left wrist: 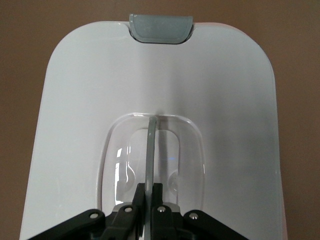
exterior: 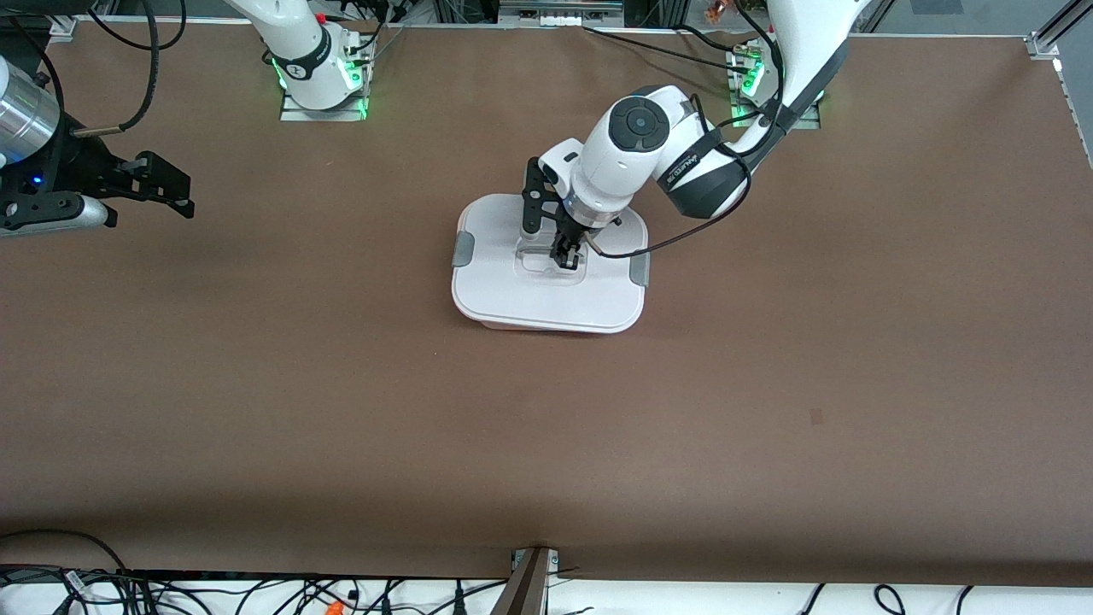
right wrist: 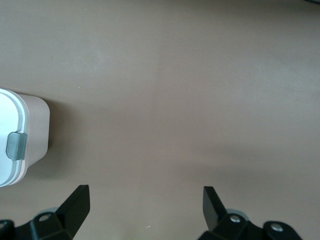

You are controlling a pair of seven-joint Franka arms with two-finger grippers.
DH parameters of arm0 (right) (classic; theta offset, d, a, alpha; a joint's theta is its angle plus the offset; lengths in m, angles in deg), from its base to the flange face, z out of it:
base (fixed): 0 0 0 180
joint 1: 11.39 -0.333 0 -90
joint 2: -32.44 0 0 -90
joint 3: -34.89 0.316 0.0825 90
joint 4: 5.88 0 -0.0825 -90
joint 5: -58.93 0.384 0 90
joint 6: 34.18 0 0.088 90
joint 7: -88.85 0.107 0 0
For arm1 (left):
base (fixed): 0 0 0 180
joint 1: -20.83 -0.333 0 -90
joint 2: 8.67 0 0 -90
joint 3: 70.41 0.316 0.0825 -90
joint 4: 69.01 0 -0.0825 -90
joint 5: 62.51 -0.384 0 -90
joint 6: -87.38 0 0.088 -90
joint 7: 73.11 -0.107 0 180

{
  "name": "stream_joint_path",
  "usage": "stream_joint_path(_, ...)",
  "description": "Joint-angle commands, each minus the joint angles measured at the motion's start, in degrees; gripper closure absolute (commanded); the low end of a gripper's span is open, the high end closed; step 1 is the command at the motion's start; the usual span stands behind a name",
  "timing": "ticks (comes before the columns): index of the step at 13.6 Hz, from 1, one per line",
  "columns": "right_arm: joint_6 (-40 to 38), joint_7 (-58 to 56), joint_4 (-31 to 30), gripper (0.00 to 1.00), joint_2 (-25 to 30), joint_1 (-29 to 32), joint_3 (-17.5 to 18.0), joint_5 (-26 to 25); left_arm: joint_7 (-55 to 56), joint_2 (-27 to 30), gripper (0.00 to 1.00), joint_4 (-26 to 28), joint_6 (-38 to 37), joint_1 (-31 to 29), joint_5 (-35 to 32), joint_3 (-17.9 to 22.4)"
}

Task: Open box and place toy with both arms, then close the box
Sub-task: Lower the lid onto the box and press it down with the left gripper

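While the right pincer (exterior: 162, 184) waits spread wide over the tabletop (exterior: 768, 410) edge, we see the left pincer (exterior: 567, 254) pinching the box (exterior: 546, 295) lid's handle (left wrist: 150, 150).

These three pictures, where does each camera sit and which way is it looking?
Front view: high across the table, facing both arms; left gripper on the box.
Left wrist view: on that arm, looking down at the lid's handle, fingers shut on it.
Right wrist view: over bare table, fingers open.
Shared: the box appears in all three.

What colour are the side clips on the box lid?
Grey. The clip on the white lid shows best in the left wrist view.
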Motion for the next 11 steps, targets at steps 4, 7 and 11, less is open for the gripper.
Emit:
stream_joint_path(4, -0.11, 0.50, 0.52, 0.00, -0.13, 1.07, 1.08, -0.35, 1.09, 1.12, 1.00, 1.98, -0.17, -1.36, -0.05, -0.56)
stream_joint_path(7, -0.11, 0.42, 0.52, 0.00, -0.13, 1.07, 0.99, -0.26, 0.39, 1.04, 1.00, 1.98, -0.17, -5.57, 3.20, -4.06)
stream_joint_path(11, -0.11, 0.41, 0.52, 0.00, -0.13, 1.07, 0.90, -0.26, 0.48, 0.86, 1.00, 1.98, 0.10, -5.68, 3.38, -4.78)
